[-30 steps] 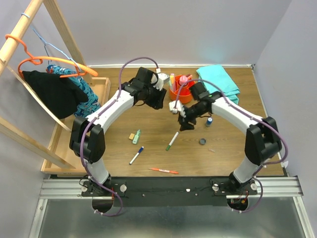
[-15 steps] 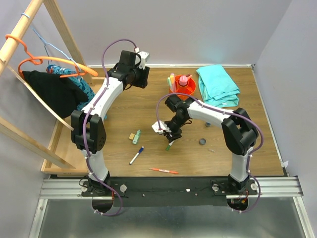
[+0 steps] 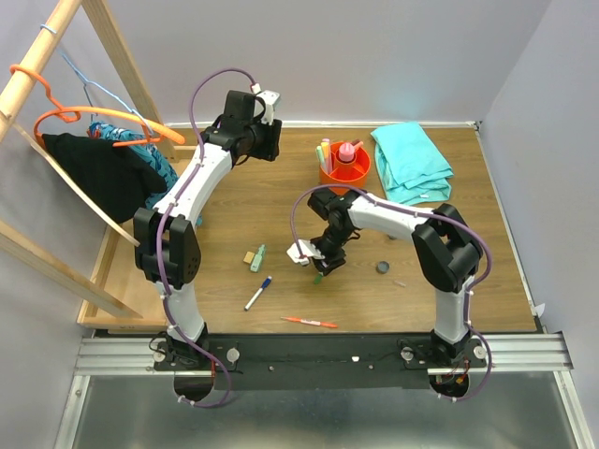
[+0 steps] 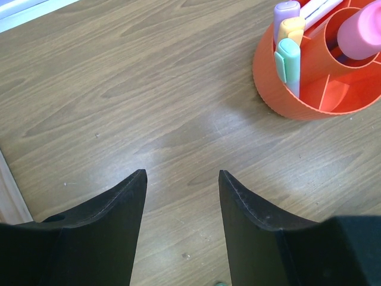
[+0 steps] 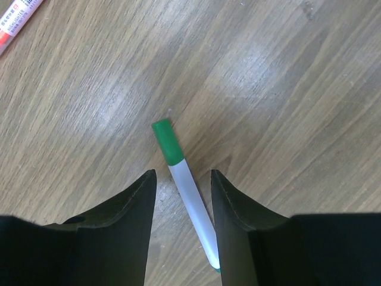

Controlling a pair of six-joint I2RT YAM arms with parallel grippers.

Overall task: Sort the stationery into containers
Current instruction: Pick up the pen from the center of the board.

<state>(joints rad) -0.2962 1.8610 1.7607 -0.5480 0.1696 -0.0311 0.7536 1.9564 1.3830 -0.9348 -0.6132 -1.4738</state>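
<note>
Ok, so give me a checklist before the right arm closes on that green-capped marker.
1. Green-capped marker sits between the right pincer fingers: ok.
2. Right jaws apart, with a gap on each side of the marker: ok.
3. Marker lies flat on the table, nothing else touching it: ok.
4. Fingers low enough to catch the marker: cannot tell.
5. Left pincer open, empty and apart from the orange tub: ok.
6. Tub has a free compartment: ok, one shows bare in the left wrist view.
</note>
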